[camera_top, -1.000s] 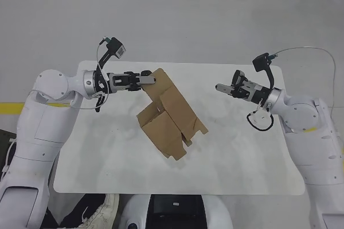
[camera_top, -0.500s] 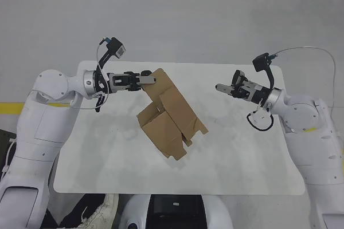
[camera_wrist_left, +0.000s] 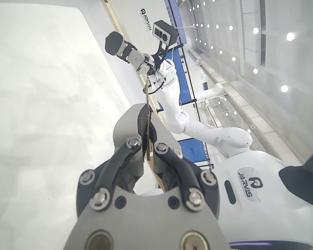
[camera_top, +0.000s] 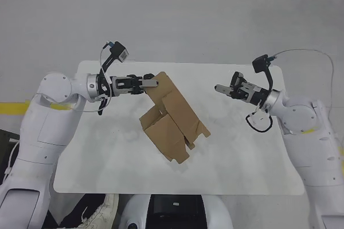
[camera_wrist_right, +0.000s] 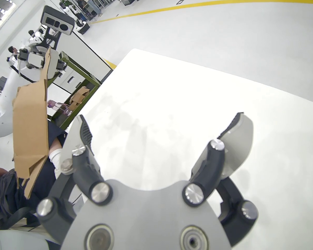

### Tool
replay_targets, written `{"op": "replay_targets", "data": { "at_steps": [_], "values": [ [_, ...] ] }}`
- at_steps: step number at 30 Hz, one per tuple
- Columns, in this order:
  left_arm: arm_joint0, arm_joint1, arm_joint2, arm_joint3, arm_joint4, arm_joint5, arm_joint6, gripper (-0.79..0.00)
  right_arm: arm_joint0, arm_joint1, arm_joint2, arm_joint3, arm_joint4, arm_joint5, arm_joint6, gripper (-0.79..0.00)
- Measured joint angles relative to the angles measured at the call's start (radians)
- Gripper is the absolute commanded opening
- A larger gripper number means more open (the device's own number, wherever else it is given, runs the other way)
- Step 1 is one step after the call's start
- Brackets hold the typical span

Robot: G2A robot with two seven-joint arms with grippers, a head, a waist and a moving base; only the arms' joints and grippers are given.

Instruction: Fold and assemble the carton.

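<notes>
The flattened corrugated carton (camera_top: pixel 173 123) hangs over the middle of the desk (camera_top: pixel 252 166). Its top corner, toward 11 o'clock, is clamped in the left gripper (camera_top: pixel 153 83). Its low end, toward 5 o'clock, may touch the desk, but from above that is hard to tell. The right gripper (camera_top: pixel 219 88) hovers at 2 o'clock, spread and empty, well apart from the carton. The board looks light, stiff across panels and floppy at creases, so a 2nd hold on the free edge should suit.
</notes>
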Motion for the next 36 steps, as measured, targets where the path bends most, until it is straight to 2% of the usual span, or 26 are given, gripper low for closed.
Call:
{"op": "replay_targets", "data": {
  "at_steps": [7,11,16,20,29,36],
  "values": [
    [0.011,0.000,0.020,-0.008,0.054,-0.014,0.005,-0.785,0.009,-0.001,-0.014,0.039,0.278,0.022,0.139,0.000],
    [0.012,-0.001,0.039,-0.005,0.158,-0.029,0.066,-0.785,0.046,-0.002,-0.034,0.081,0.411,0.095,0.259,0.000],
    [0.007,-0.009,0.068,0.023,0.143,-0.040,0.062,-0.785,0.088,-0.005,-0.081,0.102,0.480,0.175,0.383,0.000],
    [-0.009,-0.024,0.102,0.077,0.051,-0.070,0.004,-0.785,0.123,-0.012,-0.132,0.132,0.529,0.213,0.482,0.000],
    [-0.058,-0.049,0.152,0.174,0.003,-0.166,-0.039,-0.785,0.181,-0.039,-0.240,0.208,0.688,0.203,0.659,0.000],
    [-0.077,-0.066,0.182,0.212,-0.035,-0.193,-0.069,-0.785,0.209,-0.048,-0.276,0.243,0.715,0.196,0.710,0.000]
  ]
}}
